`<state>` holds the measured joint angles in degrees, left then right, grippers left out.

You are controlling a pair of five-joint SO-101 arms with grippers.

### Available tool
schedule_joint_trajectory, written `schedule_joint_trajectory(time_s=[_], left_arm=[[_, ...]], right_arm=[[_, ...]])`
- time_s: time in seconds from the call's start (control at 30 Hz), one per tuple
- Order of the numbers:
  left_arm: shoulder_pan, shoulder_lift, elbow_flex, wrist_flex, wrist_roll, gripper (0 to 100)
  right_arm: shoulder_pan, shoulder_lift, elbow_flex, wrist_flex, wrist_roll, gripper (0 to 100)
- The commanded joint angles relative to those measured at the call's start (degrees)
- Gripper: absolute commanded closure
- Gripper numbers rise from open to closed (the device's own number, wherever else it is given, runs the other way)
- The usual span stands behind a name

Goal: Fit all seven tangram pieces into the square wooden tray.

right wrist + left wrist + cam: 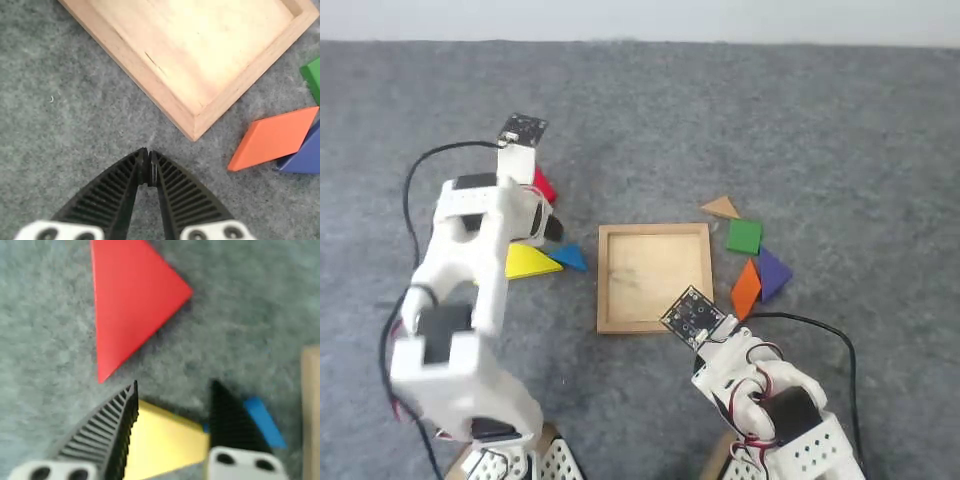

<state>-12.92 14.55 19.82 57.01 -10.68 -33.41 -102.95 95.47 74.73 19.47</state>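
Observation:
The square wooden tray [604, 280] lies mid-table with nothing in it. My left gripper [172, 390] hangs open over the yellow triangle [165, 442], whose corner lies between the fingers. The red triangle [130, 295] lies just beyond the tips, and the small blue triangle [265, 422] sits beside the yellow one, toward the tray. My right gripper [148, 161] is shut on nothing, low over the carpet by the tray's near right corner [196, 125]. To the tray's right lie the tan triangle [721, 207], green square [744, 236], orange parallelogram [746, 287] and purple triangle [775, 272].
Grey carpet covers the whole table. The left arm's white body [465, 290] stands over the carpet left of the tray, with a black cable [415, 175] looping behind it. The right arm's cable [820, 325] curves near the front right.

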Motion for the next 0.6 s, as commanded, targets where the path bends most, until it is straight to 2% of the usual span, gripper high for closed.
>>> schedule_joint_trajectory(time_s=[0.0,0.1,0.13,0.37,0.57], left_arm=[[-1.1,9.5,-15.3,7.1,10.4,98],[-4.0,12.9,-19.2,8.2,17.4,97],[-4.9,13.0,-19.6,9.1,17.6,97],[-10.9,12.1,-16.2,14.0,12.8,97],[-12.7,6.4,-4.3,14.6,4.7,97]], right_arm=[[-0.3,-0.9,1.0,0.2,0.4,98.9],[-0.3,-0.9,1.0,0.1,0.4,98.9],[-0.3,-0.9,1.0,0.1,0.4,98.9],[-0.3,-0.9,1.0,-0.3,0.4,98.9],[-0.3,-0.9,1.0,-1.2,0.3,98.9]])
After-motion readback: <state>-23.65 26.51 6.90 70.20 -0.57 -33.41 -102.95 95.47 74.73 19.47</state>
